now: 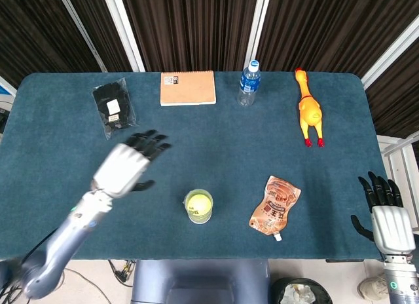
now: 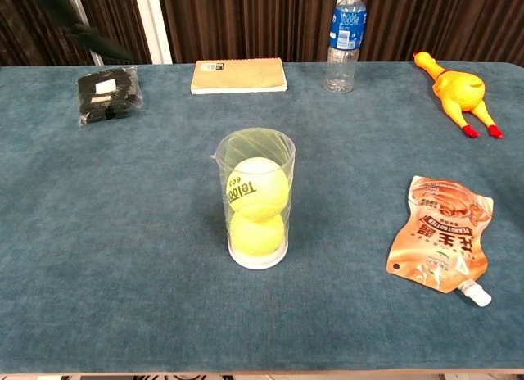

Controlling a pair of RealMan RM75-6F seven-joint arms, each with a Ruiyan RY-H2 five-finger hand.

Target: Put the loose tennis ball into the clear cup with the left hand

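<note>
The clear cup [image 2: 256,201] stands upright near the table's front, also seen from above as the clear cup [image 1: 198,206]. Inside it a tennis ball [image 2: 258,187] sits on top of a second tennis ball [image 2: 256,233]. My left hand [image 1: 126,165] hovers open to the left of the cup, well apart from it, fingers spread and blurred by motion. In the chest view only a blurred dark trace of it shows at the top left. My right hand [image 1: 385,212] hangs open off the table's right edge.
A snack pouch [image 1: 275,204] lies right of the cup. Along the far edge are a black packet [image 1: 113,109], a notebook [image 1: 188,88], a water bottle [image 1: 248,83] and a rubber chicken [image 1: 309,109].
</note>
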